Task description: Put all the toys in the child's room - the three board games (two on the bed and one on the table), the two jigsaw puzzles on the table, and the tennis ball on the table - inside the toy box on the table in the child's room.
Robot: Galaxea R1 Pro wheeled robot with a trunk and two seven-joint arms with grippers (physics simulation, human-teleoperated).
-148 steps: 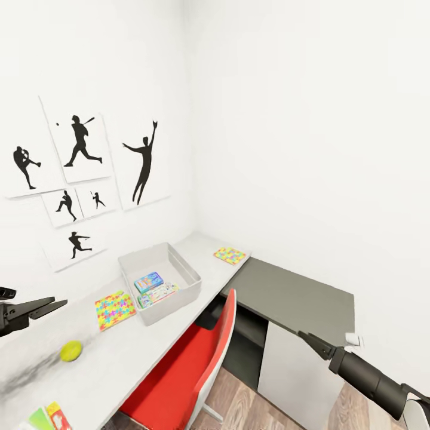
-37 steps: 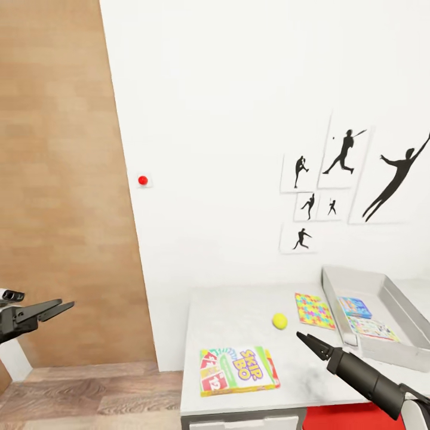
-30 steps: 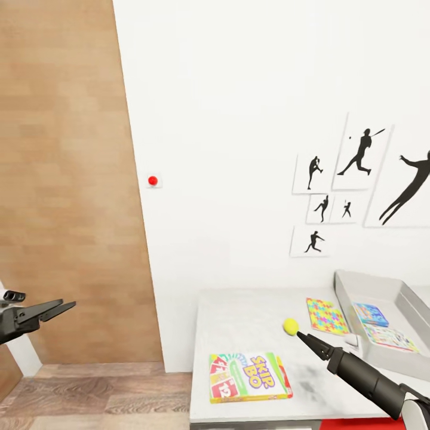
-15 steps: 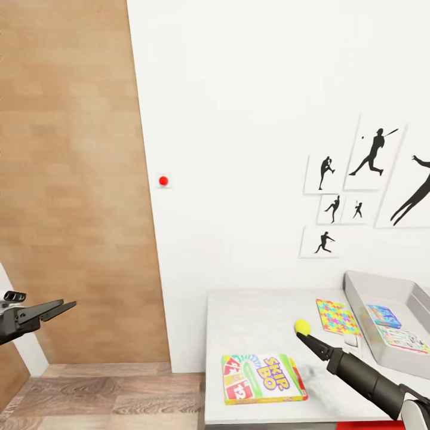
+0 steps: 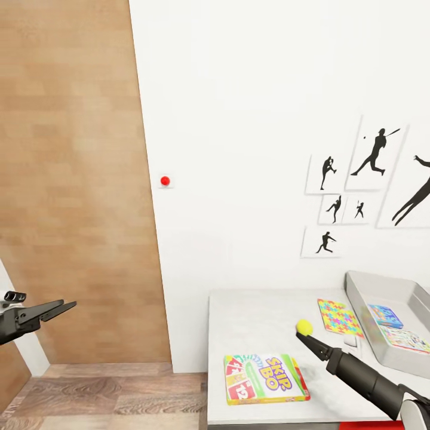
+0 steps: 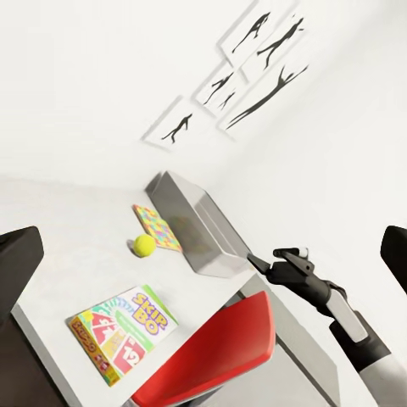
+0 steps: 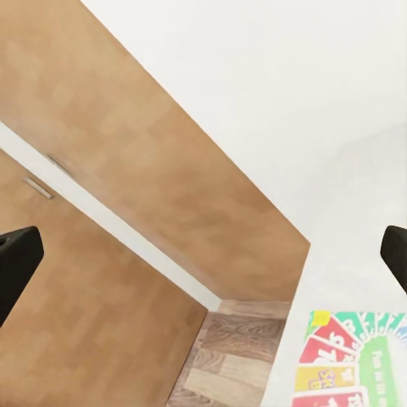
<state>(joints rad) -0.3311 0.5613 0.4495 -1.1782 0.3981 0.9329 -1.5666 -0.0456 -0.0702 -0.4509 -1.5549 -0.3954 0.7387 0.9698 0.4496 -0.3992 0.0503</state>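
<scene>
The table [image 5: 251, 310] has been shifted to the frame's lower right; the Skip-Bo board game [image 5: 265, 378] is neared by the right gripper [image 5: 302, 338], empty, jaw state indeterminable.

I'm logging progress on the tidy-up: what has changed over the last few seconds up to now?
The camera swung left, from the desk corner to the table's near end. No toy moved: Skip-Bo game, tennis ball, puzzle lie outside the toy box. Both hands stay empty.

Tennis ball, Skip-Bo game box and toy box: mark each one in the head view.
tennis ball [image 5: 304, 326], head view, middle of the yellow ball on the table.
Skip-Bo game box [image 5: 266, 378], head view, centre of its printed lid.
toy box [image 5: 360, 301], head view, its grey left wall.
</scene>
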